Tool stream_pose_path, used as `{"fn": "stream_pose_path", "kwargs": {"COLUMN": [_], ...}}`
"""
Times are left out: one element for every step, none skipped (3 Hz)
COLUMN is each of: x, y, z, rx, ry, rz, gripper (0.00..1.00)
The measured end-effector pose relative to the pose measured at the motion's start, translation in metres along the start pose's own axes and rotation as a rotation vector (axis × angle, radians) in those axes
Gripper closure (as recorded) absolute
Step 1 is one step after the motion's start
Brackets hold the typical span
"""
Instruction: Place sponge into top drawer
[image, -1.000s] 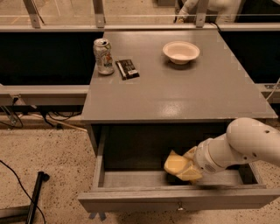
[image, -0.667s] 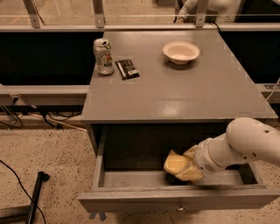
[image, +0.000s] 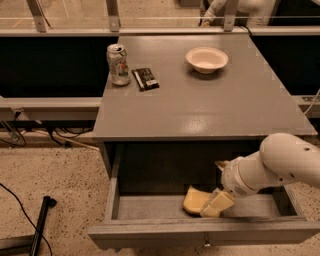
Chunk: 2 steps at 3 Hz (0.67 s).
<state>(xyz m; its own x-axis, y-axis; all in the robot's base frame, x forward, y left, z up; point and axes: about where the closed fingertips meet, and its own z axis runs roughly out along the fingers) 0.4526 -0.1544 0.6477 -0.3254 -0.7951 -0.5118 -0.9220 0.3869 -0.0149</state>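
Observation:
The top drawer (image: 150, 233) is pulled open below the grey table, with its small knob (image: 206, 244) at front centre. The pale yellow sponge (image: 194, 199) is inside the drawer, right of the middle and low on the drawer floor, tilted. My gripper (image: 216, 203) reaches into the drawer from the right on the white arm (image: 280, 167). It is open at the sponge's right end. One cream-yellow finger (image: 220, 202) shows in front of the sponge. The sponge touches the drawer floor.
On the table top (image: 200, 100) stand a drink can (image: 118, 64), a dark snack bar (image: 145, 78) and a white bowl (image: 206, 59). Cables and a black pole (image: 40, 225) lie on the floor at the left. Dark shelving flanks the table.
The gripper has opened and the sponge has moved down and slightly left, onto the drawer floor. Nothing on the table top has moved.

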Motion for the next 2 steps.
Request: {"fn": "stream_pose_path", "kwargs": {"x": [-0.001, 0.004], "y": [-0.005, -0.007], "z": [-0.017, -0.048], "rx": [-0.019, -0.018], "ry": [-0.056, -0.109], "rz": [-0.014, -0.034], "gripper": [0.00, 0.00]}}
